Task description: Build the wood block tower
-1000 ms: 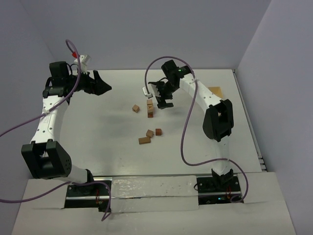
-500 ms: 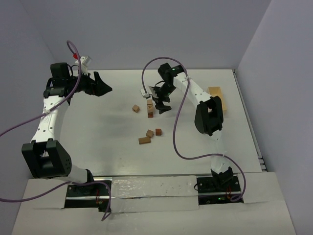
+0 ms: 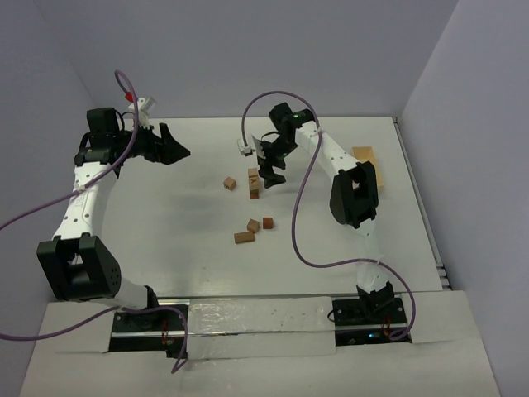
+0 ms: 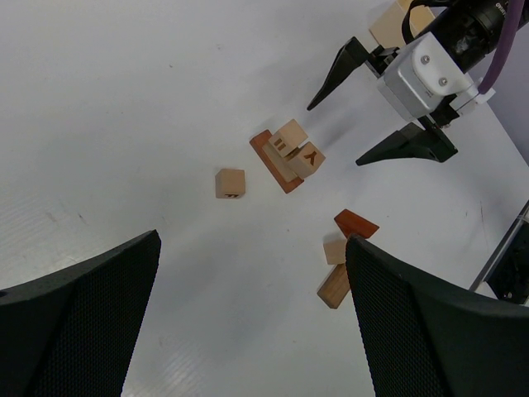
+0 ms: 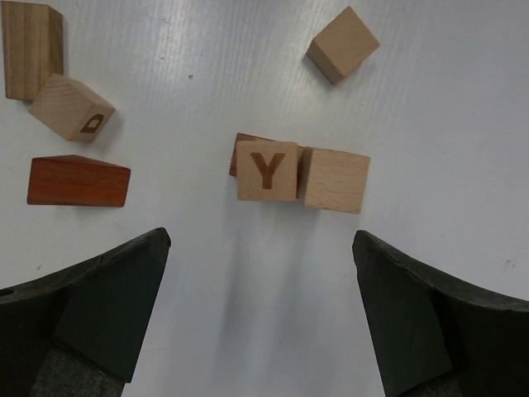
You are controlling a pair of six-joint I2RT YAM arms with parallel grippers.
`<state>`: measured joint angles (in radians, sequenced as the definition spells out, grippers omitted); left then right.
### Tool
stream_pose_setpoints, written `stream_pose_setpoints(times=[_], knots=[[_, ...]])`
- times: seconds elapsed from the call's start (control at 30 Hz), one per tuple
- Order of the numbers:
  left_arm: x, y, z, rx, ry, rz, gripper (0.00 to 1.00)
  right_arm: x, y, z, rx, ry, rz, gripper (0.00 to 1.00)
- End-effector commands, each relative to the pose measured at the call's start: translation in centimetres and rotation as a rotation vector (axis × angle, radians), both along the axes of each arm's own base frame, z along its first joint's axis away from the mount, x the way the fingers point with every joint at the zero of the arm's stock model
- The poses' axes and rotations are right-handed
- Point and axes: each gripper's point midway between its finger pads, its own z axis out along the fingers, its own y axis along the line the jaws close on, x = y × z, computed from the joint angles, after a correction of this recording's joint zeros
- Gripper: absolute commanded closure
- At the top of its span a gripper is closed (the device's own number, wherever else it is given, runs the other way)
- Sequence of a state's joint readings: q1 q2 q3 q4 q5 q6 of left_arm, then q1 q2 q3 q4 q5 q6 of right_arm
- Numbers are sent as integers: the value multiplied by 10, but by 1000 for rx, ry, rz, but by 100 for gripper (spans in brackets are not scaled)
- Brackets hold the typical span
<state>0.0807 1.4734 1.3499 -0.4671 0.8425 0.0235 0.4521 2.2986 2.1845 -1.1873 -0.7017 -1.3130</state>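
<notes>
While I stood looking over the white table (image 3: 165, 223), the two arms took up most of the view. The left arm (image 3: 83, 194) rose along the left side, and the right arm (image 3: 357, 194) bent in toward the middle from the right. A pale wooden tray (image 3: 366, 155) lay near the table's right edge, partly hidden behind the right arm. The left gripper (image 3: 175, 142) hung well to the left of the blocks, its fingers spread wide with nothing between them. The right gripper (image 3: 273, 168) hovered just above the low stack (image 3: 254, 184), its fingers also spread wide and holding nothing. From its own camera both fingers stood clear of the wood on either side. That stack, near the middle of the table, was all there was of a tower. It was a reddish-brown bar (image 4: 271, 157) lying flat, with a lighter tan bar on it and two light cubes side by side with a small gap between them on top, a Y cube (image 5: 266, 170) and another lettered cube (image 5: 334, 179). A lone cube (image 3: 230, 183) sat apart, just left of the stack. Nearer the arms' bases three more pieces lay close together: a tan bar (image 3: 243, 237), a lettered cube (image 3: 253, 225) touching it, and a red wedge (image 3: 268, 222) just beside them.
</notes>
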Motion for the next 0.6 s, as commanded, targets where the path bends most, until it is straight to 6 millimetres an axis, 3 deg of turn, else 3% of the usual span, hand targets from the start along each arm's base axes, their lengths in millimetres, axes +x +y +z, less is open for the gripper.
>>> stream_pose_setpoints(times=[0.0,0.2,0.57], knots=[[1,-1,5,-1,-32,-27,1,17,5,15,55,-60,-32,0],[0,-2,5,0,-33,-32,1,25,7,14,47,-84,-10,0],[0,-3,4,-2,-29,-41,1,17,16,-2,17,-61,13,0]])
